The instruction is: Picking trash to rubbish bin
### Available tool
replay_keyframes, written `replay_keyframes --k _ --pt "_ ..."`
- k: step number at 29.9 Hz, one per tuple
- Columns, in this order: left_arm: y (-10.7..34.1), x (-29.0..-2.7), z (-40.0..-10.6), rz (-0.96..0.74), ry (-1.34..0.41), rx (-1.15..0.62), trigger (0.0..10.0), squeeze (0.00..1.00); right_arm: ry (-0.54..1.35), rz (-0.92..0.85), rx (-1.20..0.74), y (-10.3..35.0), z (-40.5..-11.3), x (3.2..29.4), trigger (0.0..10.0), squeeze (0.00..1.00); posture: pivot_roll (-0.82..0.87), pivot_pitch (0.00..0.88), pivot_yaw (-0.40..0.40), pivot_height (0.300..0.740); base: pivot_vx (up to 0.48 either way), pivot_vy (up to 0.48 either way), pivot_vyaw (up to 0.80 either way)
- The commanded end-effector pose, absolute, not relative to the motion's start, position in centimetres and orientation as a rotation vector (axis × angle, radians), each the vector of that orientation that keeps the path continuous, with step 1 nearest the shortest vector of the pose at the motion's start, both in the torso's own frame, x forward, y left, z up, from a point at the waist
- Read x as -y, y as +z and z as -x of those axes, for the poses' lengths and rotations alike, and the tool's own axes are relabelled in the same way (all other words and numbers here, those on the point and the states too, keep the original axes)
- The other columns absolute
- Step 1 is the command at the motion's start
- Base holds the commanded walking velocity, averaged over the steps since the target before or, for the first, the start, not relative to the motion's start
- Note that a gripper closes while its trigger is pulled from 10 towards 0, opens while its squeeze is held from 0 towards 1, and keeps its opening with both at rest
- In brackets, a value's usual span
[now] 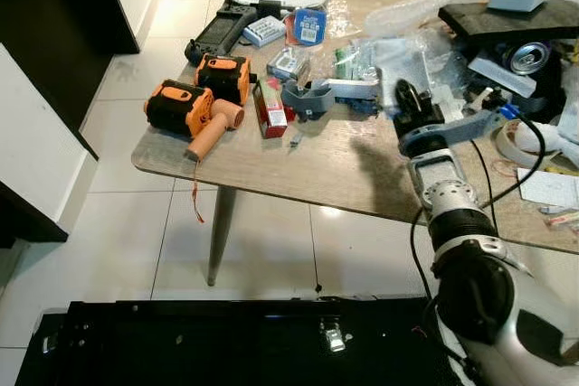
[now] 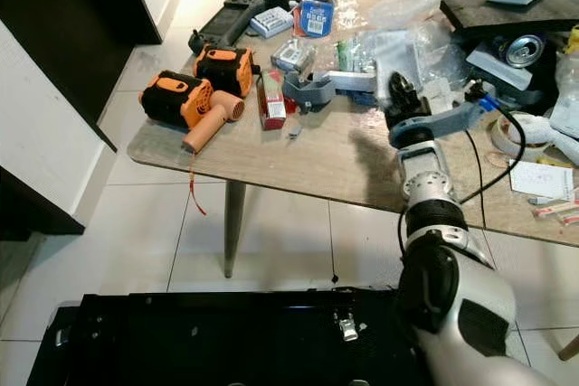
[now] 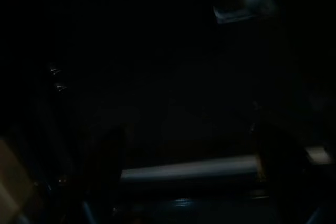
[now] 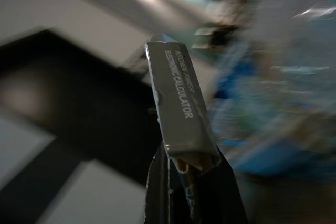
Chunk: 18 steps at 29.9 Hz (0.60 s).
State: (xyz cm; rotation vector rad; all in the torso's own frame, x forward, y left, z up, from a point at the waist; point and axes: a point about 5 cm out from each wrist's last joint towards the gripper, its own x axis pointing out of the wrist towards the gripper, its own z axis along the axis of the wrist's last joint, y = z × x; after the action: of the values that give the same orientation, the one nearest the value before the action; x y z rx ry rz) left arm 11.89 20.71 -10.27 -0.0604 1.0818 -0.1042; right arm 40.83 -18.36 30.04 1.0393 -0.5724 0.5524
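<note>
Calculator box (image 4: 181,108): a slim grey carton printed "ELECTRONIC CALCULATOR" along its narrow face, its near end torn open and dented. It is the piece of trash in hand, pinched at that torn end between the two black fingers (image 4: 157,192) of the right gripper (image 4: 190,174), which are closed on it. Holding it by one end leaves the rest standing clear of the fingers, probably so it can drop freely once it is over a bin. The wrist view is blurred, so the other faces of the box cannot be read.

Nearest the robot lies a black case (image 1: 226,341) on the tiled floor (image 1: 127,223). Above it the right arm (image 1: 448,196) reaches out over the near edge of the wooden table (image 1: 335,169), so the box hangs above the table among the clutter rather than resting on it. In the head views the fingers show beyond the wrist.

Farther along the table sit two orange and black power tools (image 1: 194,101), a red carton (image 1: 269,108) and crumpled clear plastic wrap (image 1: 398,51). At the far right a drink can (image 1: 529,56) rests among dark boxes.

The left wrist view is too dark to tell how that gripper stands.
</note>
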Motion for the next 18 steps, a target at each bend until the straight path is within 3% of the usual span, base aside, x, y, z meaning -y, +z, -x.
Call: replay_keyframes --k 1,2,9,18 --pt "-9.9 -20.6 -13.0 0.096 -0.069 -1.035 10.0 0.0 0.651 -1.048 0.591 29.8 -40.4 17.9 8.0 0.0 -0.04 0.228 0.062 0.74 0.0 0.0 0.0" --pt "-9.7 -20.6 -13.6 0.106 -0.059 -1.018 10.0 0.0 0.756 -1.025 0.601 29.8 -39.7 17.0 10.0 0.0 -0.05 0.217 0.061 0.74 0.0 0.0 0.0" --pt "-8.7 -20.1 -16.6 0.147 -0.04 -0.94 10.0 0.0 1.093 -0.776 0.39 24.3 -35.6 9.6 10.0 0.0 -0.07 0.203 0.067 0.74 0.0 0.0 0.0" --pt "-7.0 -19.4 -20.1 0.157 -0.072 -0.822 10.0 0.0 1.067 -0.787 0.187 19.7 -33.3 6.2 10.0 0.0 -0.07 0.187 0.056 0.74 0.0 0.0 0.0"
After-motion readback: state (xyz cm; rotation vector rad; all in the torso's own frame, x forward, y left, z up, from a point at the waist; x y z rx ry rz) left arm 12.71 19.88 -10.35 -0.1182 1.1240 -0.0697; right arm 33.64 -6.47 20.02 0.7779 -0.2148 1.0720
